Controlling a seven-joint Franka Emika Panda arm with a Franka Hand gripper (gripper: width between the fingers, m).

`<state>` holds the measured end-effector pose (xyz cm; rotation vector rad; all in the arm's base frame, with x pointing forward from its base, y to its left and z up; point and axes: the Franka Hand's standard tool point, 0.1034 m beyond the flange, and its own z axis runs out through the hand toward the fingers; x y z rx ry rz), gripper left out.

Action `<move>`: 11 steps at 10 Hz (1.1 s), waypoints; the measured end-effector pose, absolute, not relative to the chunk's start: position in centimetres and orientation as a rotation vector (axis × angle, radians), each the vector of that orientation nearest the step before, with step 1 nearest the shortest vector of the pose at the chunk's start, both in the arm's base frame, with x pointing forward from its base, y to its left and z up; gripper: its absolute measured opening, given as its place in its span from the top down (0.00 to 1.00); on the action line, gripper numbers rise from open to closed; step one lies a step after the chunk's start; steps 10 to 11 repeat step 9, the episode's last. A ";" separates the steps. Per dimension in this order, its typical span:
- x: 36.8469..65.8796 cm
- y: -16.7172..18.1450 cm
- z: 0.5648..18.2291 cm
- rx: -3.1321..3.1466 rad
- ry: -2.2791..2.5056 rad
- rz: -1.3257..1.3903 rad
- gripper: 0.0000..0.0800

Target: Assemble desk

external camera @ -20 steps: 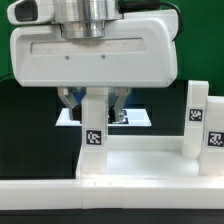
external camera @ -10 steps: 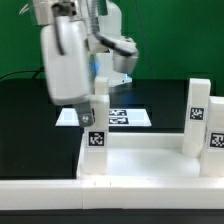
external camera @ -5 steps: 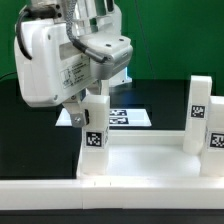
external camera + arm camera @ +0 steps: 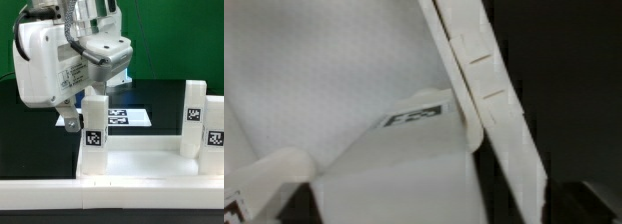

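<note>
Legs [image 4: 95, 122] look like light, stiff, slick plastic, so grab the flat sides; the tool [image 4: 70, 118] is spread.

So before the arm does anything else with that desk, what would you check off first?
1. Leg at the exterior view's left stands upright in the tabletop: ok.
2. Leg at the exterior view's right upright too: ok.
3. Hand clear of the left leg: cannot tell; it hangs close beside it.
4. Hand open or shut: open; a finger shows beside the leg.
5. Marker board flat on the table behind the desk: ok.
6. Wrist view usable: ok, it shows a leg and its marker.
</note>
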<state>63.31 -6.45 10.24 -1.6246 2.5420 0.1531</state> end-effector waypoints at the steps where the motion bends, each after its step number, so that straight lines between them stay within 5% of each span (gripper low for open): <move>1: 63.6 -6.1 11.4 -1.640 2.512 0.142 0.23; 3: 64.0 -4.6 17.1 -1.615 2.435 0.125 0.19; 4: 64.2 -4.6 18.0 -1.602 2.423 0.115 0.19; 11: 64.1 -4.5 17.3 -1.610 2.430 0.120 0.19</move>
